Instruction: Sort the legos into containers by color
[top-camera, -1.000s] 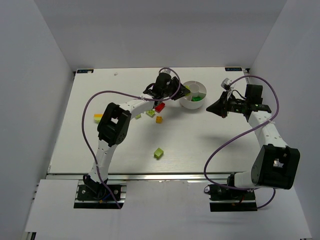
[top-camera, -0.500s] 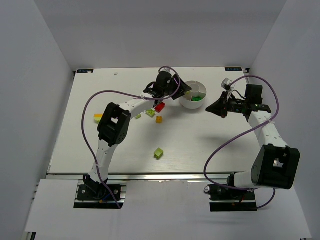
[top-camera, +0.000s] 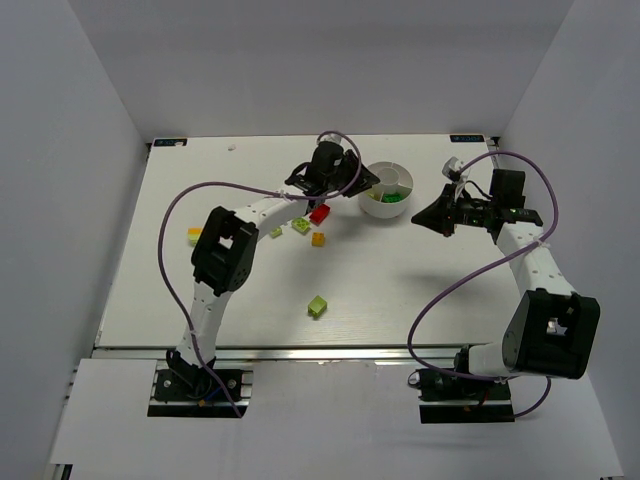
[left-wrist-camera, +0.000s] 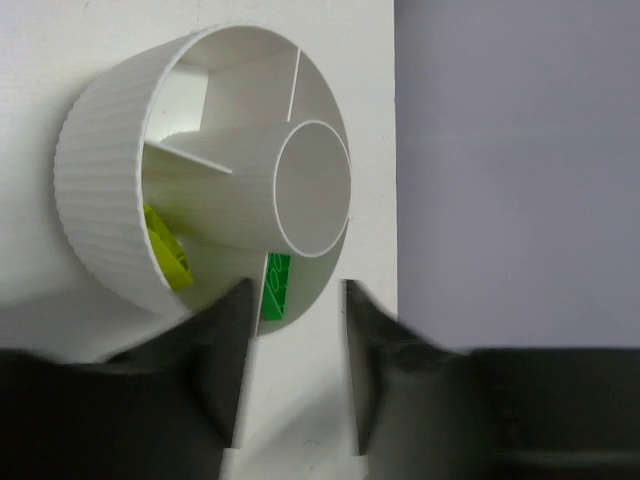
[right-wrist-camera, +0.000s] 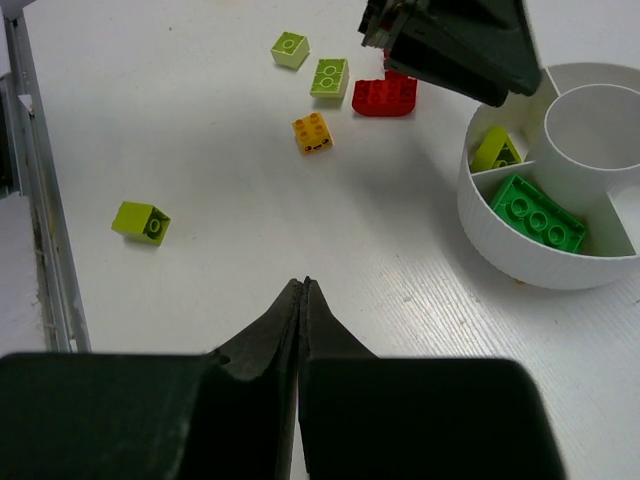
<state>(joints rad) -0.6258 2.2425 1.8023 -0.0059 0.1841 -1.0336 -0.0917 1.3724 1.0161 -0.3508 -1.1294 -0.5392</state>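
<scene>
White dish (left-wrist-camera: 100, 200) sits just ahead of the left gripper (left-wrist-camera: 295, 297), whose jaws stand apart, holding nothing; the right gripper (right-wrist-camera: 303, 290), pressed closed, hangs near its other side.

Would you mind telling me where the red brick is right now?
In the top view the red brick lies on the table just left of the white dish, beside the orange brick.

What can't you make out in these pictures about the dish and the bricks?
- Top external: the left gripper covers the left rim of the dish.
- Left wrist: the dish's wall hides most of the yellow-green brick and the far compartments' floors.
- Right wrist: the frame edge cuts off the dish's right side.
</scene>
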